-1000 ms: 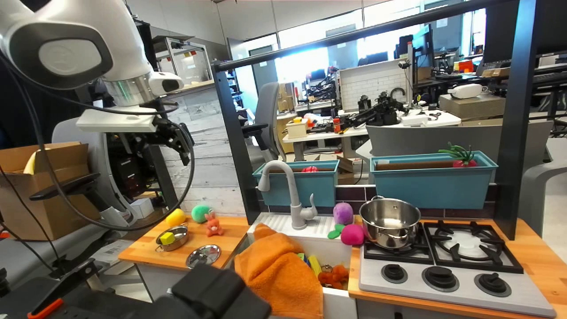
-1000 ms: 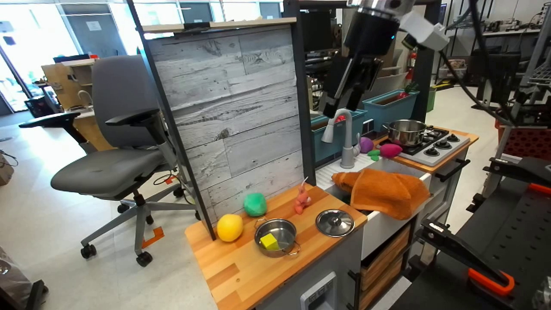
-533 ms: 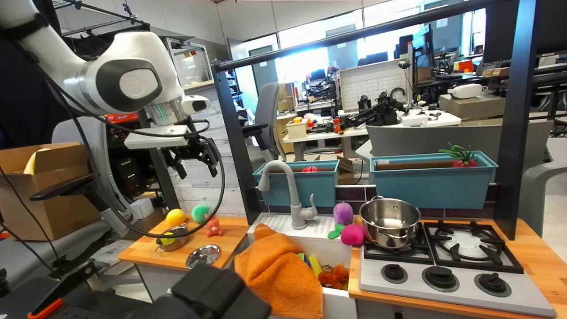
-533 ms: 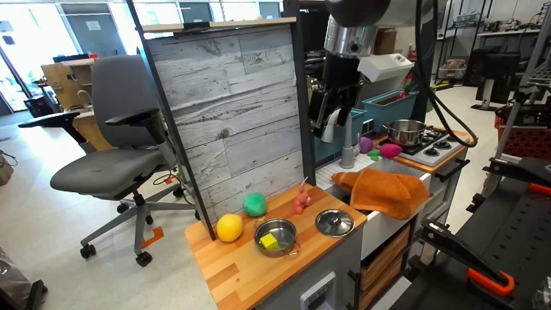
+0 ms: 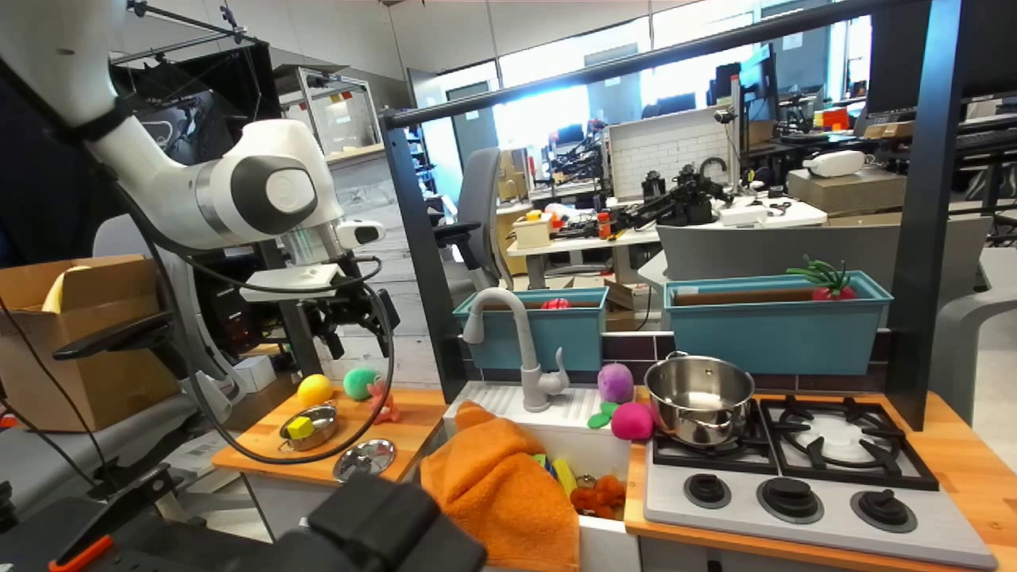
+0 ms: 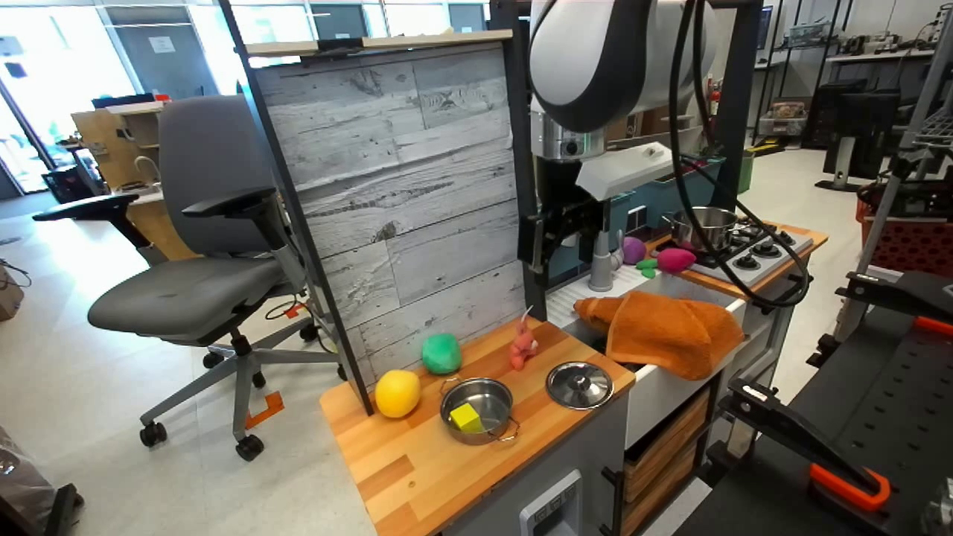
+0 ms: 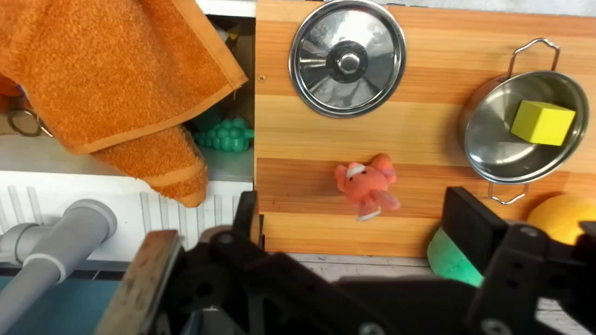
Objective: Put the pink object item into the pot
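- Jaws spread and holding nothing, our gripper (image 7: 355, 216) hovers above the counter (image 7: 302, 139); we judge the approach to be in hand.
- The pink plush toy (image 7: 365, 186) sits there ungrasped, well apart from the pot (image 5: 675, 417) on the stove (image 5: 837, 504).
- Next, we likely need a centred descent, then a pinch.

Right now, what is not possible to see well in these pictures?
Hidden, wrist view: whatever lies under the orange towel.
Hidden, wrist view: part of the green ball, behind a gripper finger.
Cut off, wrist view: the faucet, by the left edge.
Hidden, in an exterior view: floor of the pot, by its near wall.
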`<action>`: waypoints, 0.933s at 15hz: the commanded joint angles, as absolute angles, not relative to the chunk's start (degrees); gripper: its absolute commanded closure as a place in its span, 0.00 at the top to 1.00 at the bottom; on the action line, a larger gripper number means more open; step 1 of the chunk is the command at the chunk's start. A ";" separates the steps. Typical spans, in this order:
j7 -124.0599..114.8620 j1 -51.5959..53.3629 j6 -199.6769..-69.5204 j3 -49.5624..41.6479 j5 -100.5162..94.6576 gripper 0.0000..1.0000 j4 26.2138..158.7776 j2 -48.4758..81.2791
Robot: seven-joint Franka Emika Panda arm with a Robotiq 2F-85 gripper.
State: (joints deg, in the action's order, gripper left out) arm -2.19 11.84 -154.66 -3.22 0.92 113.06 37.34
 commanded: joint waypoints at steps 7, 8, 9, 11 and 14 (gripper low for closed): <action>-8.30 12.36 -149.51 -3.23 -1.42 1.00 100.44 48.58; -8.55 12.46 -149.21 -3.30 -1.45 1.00 99.31 49.53; -8.84 12.56 -148.94 -3.33 -1.43 1.00 98.17 50.46; -9.33 12.75 -148.64 -3.34 -1.34 1.00 96.26 52.15; -10.16 13.08 -147.25 -3.41 -1.28 1.00 93.29 54.75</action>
